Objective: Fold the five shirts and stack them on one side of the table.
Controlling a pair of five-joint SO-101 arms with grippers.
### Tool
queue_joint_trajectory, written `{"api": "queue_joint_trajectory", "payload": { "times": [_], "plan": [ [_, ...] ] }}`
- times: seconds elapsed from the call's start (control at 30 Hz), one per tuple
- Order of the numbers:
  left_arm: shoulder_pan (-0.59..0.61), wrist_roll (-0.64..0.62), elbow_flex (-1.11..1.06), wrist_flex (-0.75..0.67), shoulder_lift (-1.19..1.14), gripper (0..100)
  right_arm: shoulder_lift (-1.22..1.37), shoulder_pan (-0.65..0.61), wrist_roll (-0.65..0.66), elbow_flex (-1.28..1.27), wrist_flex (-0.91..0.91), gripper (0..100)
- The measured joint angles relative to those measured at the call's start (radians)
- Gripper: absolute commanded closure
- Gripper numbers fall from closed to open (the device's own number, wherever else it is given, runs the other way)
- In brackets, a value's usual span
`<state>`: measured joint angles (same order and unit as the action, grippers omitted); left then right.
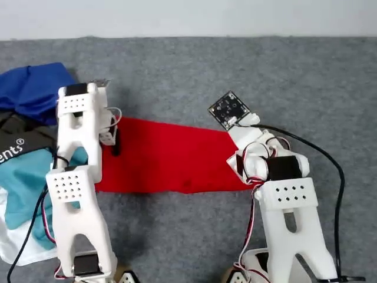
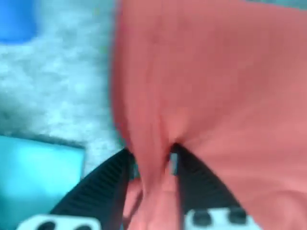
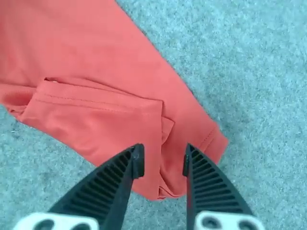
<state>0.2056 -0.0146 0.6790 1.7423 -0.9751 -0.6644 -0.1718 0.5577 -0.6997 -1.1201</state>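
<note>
A red shirt [image 1: 171, 156] lies as a long folded band across the middle of the grey table. At its left end, my left gripper [image 2: 151, 155] is closing on a raised pinch of the red shirt [image 2: 216, 72]. In the high view this gripper [image 1: 115, 141] sits at the band's left edge. At the right end my right gripper [image 3: 162, 155] stands part open well above a folded corner of the red shirt [image 3: 86, 62], one finger on either side of the hem.
A loose pile lies at the table's left: a blue shirt [image 1: 29, 88], a black one [image 1: 20, 138], a teal one [image 1: 23, 183] and a white one [image 1: 12, 247]. Bare grey felt [image 1: 294, 76] stretches behind and to the right.
</note>
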Motion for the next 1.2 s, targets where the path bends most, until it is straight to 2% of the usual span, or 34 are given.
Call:
{"api": "queue_joint_trajectory", "payload": {
  "times": [0.37,0.57,0.7,0.93,1.2],
  "plan": [
    [-0.008,0.000,0.023,0.002,-0.003,99,0.000,0.012,0.000,0.000,0.000,84.7],
    [-0.066,-0.006,-0.086,-0.009,0.115,99,0.000,0.161,0.000,0.000,0.000,84.8],
    [-0.170,-0.005,-0.172,-0.009,0.242,99,0.000,0.270,0.000,0.000,0.000,84.8],
    [-0.384,-0.003,-0.178,-0.008,0.442,99,0.000,0.385,0.000,0.000,0.000,84.8],
    [-0.617,-0.003,-0.175,-0.005,0.468,99,0.000,0.493,0.000,0.000,0.000,84.8]
  ]
}}
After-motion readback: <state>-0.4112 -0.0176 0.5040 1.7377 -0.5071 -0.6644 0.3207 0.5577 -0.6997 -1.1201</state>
